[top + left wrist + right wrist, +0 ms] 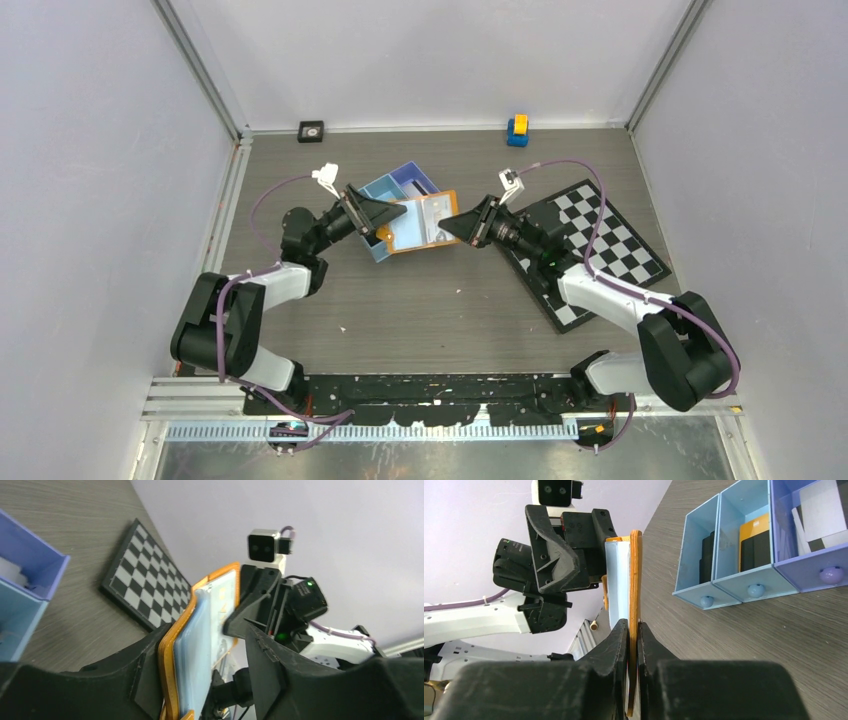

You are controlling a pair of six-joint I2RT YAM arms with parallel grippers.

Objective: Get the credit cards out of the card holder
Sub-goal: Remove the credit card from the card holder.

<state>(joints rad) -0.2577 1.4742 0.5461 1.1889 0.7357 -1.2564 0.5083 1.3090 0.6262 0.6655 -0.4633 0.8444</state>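
The orange card holder point(425, 224) is held off the table, unfolded, between both grippers, just in front of the tray. My right gripper point(633, 626) is shut on its thin orange flap point(635, 580). My left gripper point(207, 635) is open around the other end. The holder's orange edge point(167, 655) leans on one finger, and a wide gap separates the other finger from it. A pale blue plastic sleeve point(199, 640) lies flat against the holder's inner face, and its edge point(618, 580) shows in the right wrist view. In the top view the left gripper point(392, 222) and right gripper point(452, 226) face each other.
A blue three-compartment tray point(412, 172) sits right behind the holder; its compartments point(744, 587) hold black, orange and white flat items. A chessboard point(600, 240) lies under the right arm. A yellow-blue block point(517, 129) and a small black object point(311, 130) stand by the back wall.
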